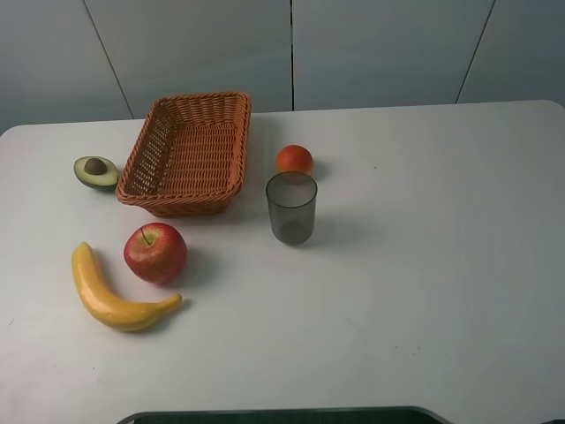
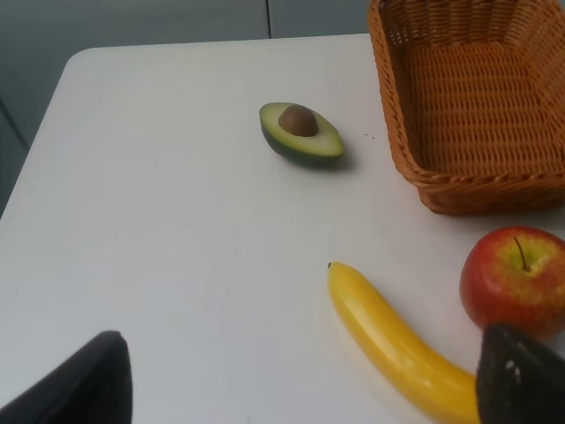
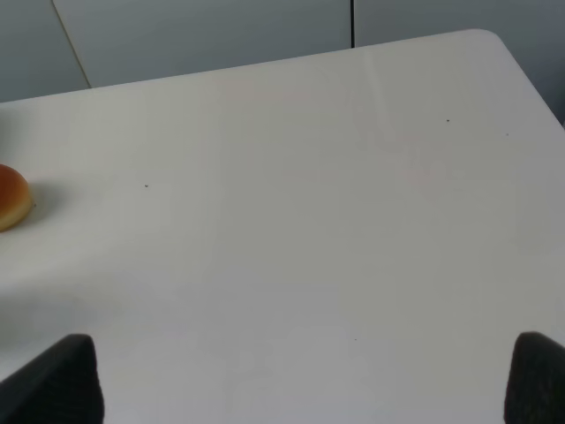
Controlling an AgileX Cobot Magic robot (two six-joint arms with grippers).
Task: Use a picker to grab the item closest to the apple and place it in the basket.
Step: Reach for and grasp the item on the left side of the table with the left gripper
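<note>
A red apple [image 1: 155, 252] sits on the white table, left of centre, also seen in the left wrist view [image 2: 514, 278]. A yellow banana [image 1: 110, 294] curves just beside it, almost touching [image 2: 397, 344]. The wicker basket [image 1: 231, 137] stands behind them with nothing in it [image 2: 415, 159]. Neither arm shows in the exterior high view. My left gripper [image 2: 305, 389] is open, its dark fingertips [image 2: 88, 384] wide apart above the table, short of the banana. My right gripper [image 3: 300, 384] is open too, over bare table.
A halved avocado [image 1: 95, 171] lies left of the basket. An orange [image 1: 295, 159] and a dark translucent cup [image 1: 291, 208] stand right of the basket. The orange's edge shows in the right wrist view [image 3: 11, 196]. The table's [image 1: 424, 265] right half holds nothing.
</note>
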